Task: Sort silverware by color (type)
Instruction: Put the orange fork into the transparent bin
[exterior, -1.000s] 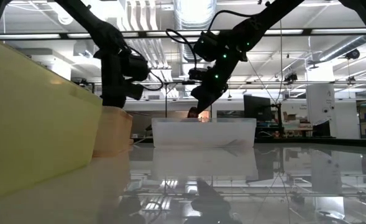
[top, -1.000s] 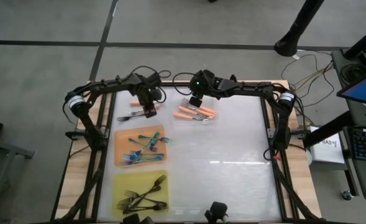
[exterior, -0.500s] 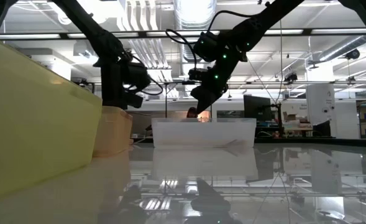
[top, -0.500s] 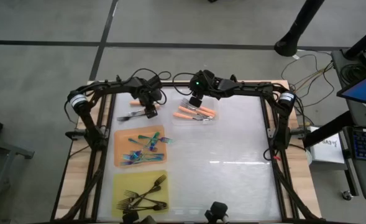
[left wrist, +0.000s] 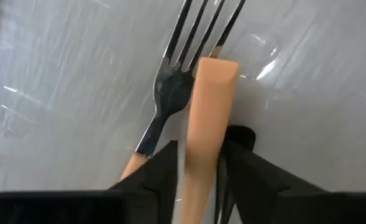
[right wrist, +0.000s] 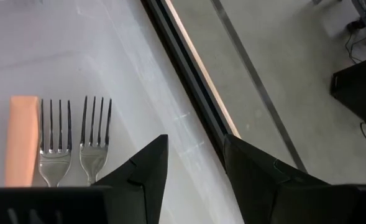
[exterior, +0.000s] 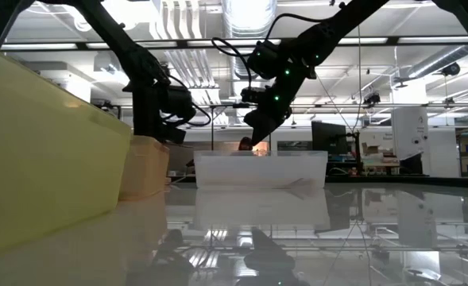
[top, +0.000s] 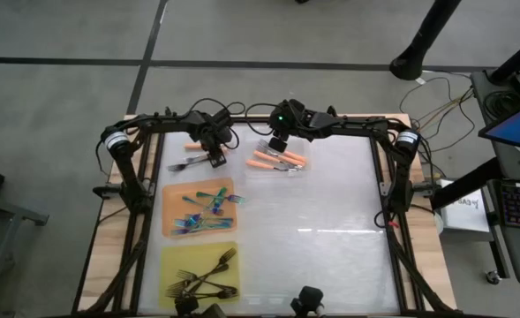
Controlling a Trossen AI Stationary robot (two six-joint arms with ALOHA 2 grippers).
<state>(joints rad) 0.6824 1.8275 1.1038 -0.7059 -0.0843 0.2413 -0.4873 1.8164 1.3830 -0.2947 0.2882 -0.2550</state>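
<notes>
Near the table's far left edge lie orange-handled forks (top: 185, 162) of the silverware. My left gripper (top: 214, 159) points down over them. In the left wrist view one fork's orange handle (left wrist: 209, 112) runs between its fingers, across the silvery tines of another fork (left wrist: 170, 87). My right gripper (top: 277, 146) hangs open above the clear tray (exterior: 261, 168), over orange-handled forks (right wrist: 49, 143) lying in it. Teal forks (top: 202, 210) lie on the orange mat. Black forks (top: 202, 274) lie on the yellow mat. My left gripper has the orange handle (left wrist: 201, 168) between its two fingers, one on each long side, but the handle does not yet fill the gap. The fingers come from above, pointing down. The handle's free end (left wrist: 217, 67) lies over the other fork's tines. I cannot tell whether it is clear of the table.
The orange mat (top: 173, 199) and the yellow mat (top: 167, 261) fill the table's left side toward the near edge. The white table top (top: 330, 230) stretches to the right of them. Dark frame rails (top: 392, 203) run along the table's edges.
My left gripper has gone down toward the forks at the far left. My right gripper has kept still above the tray.
</notes>
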